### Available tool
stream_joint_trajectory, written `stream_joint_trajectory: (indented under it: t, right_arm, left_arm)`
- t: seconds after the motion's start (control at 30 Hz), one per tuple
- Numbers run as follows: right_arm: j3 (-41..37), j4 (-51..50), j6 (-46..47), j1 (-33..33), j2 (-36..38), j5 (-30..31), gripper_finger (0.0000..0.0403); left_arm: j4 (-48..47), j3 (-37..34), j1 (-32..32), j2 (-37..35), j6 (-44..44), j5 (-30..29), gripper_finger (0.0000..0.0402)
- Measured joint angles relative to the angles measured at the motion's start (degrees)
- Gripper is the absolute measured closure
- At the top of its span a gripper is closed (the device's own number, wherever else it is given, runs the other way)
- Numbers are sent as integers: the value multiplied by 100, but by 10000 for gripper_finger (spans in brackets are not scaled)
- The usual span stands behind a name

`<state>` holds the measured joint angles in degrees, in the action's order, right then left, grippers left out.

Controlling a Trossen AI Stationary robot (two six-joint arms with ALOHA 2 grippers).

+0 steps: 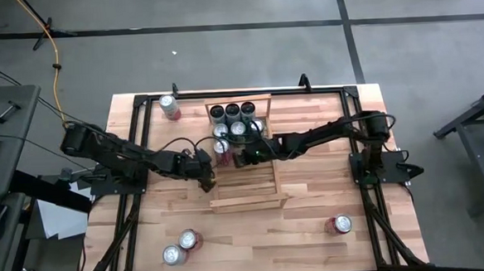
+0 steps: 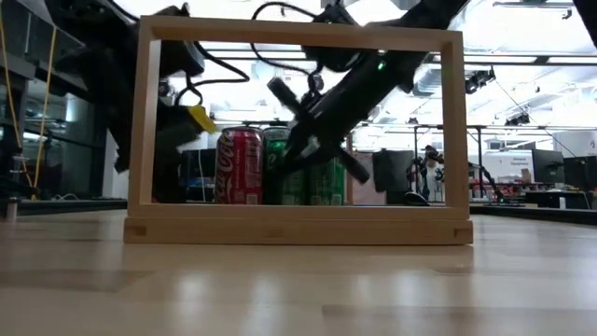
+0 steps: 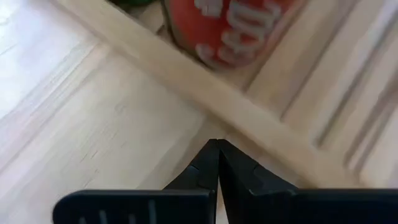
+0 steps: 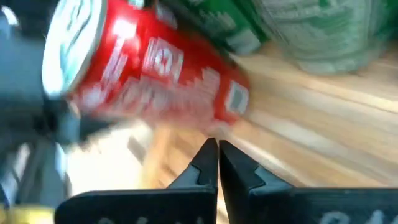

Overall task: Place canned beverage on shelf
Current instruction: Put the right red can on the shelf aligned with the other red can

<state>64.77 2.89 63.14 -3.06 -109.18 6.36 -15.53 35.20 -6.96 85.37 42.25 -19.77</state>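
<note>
Both pincers sit pinched together and hold nothing. Your left pincer (image 1: pixel 209 184) hangs over the shelf's (image 1: pixel 244 203) left rail; your right pincer (image 1: pixel 240 159) reaches in above the slats, just beside the red can (image 1: pixel 223 151).

From above you get the layout: that red can stands on the shelf near its left rail, with three dark-topped cans (image 1: pixel 232 112) lined along the far end and more cans (image 1: pixel 240 129) just in front of them. Off the shelf on the surface (image 1: pixel 311 190), one can (image 1: pixel 169 107) stands beyond the shelf's far-left corner, two cans (image 1: pixel 181 247) lie toward its near-left side and one (image 1: pixel 339 224) toward its near-right.

The low view adds what the top view lacks: the red can (image 2: pixel 240 166) is upright, with green cans (image 2: pixel 312 179) beside it inside the shelf frame (image 2: pixel 297 224). Your right arm crosses in front of those green cans, so you cannot count them there.

The left wrist view shows closed fingers (image 3: pixel 207 167) over the rail (image 3: pixel 205 87), with the red can (image 3: pixel 233 28) cut off at the edge. The right wrist view is smeared; you see the red can (image 4: pixel 149 71) and green cans (image 4: pixel 298 25) past its closed fingers (image 4: pixel 207 163), but no labels are readable.
</note>
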Motion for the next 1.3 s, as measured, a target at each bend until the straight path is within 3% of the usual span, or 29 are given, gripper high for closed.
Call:
stream_joint_trajectory:
  t: [0.2,0.3,0.43,0.57,0.77,1.07,1.3]
  right_arm:
    - [0,-1695,-1301,-38,796,-83,403]
    - [0,-2499,-2056,3,1379,91,403]
    - [-2,-3075,-2933,147,2306,277,403]
    - [-2,-3197,-3373,360,3211,349,403]
    - [-2,-3083,-3519,722,4184,713,403]
    - [-2,-2132,-4086,860,4602,873,403]
    - [-2,-2102,-4262,858,4574,863,403]
  left_arm:
    - [-1502,-2,-84,-1268,-255,39,401]
    - [-1656,-2,-245,-2196,-427,112,402]
    - [-797,-2,-477,-3543,-869,181,401]
    - [791,5,-511,-4386,-1391,47,401]
    - [2238,2,-501,-4638,-2504,-157,401]
    - [2468,-2,-494,-4606,-2738,20,401]
    - [2494,-2,-494,-4597,-2738,334,401]
